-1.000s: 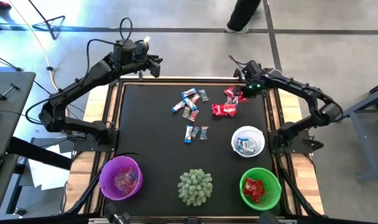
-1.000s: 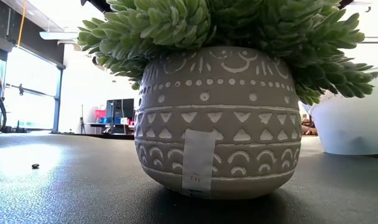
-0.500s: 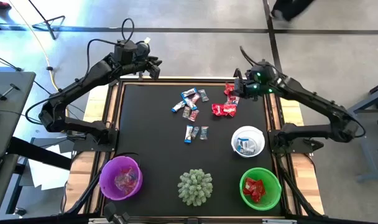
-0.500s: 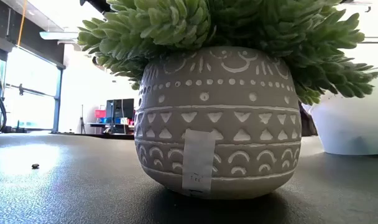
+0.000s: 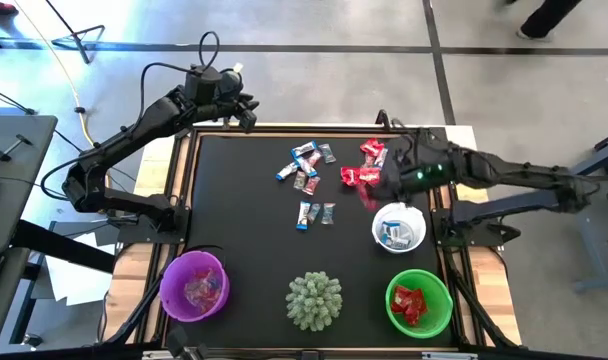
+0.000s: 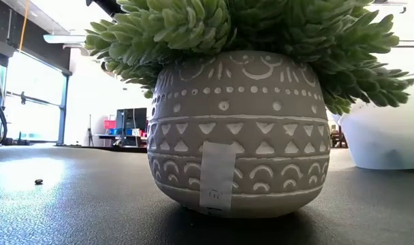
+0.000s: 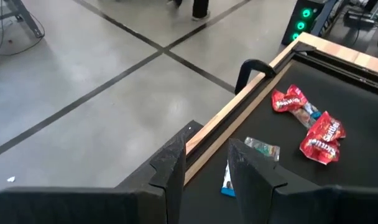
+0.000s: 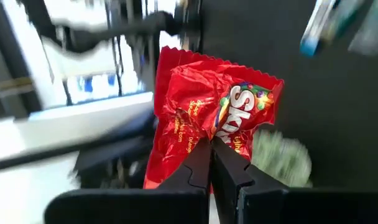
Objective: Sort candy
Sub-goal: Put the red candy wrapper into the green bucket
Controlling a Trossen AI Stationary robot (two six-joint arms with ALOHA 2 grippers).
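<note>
Above white bowl (image 5: 399, 226) far rim, right gripper (image 8: 211, 163) jaws clenched on red candy (image 8: 211, 118). Left gripper (image 7: 204, 171), jaws parted, empty, over counter (image 5: 234, 220) far-left edge.

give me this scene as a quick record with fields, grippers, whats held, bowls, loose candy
right gripper: shut on a red candy packet, above the mat beside the white bowl
left gripper: open, empty, at the table's far left corner
white bowl: blue-and-white candy inside
green bowl: red candy inside
purple bowl: pinkish candy inside
loose candy: blue-and-white, pinkish and red pieces at the mat's far middle
plant: spiky green, in a patterned pot between purple and green bowls
</note>
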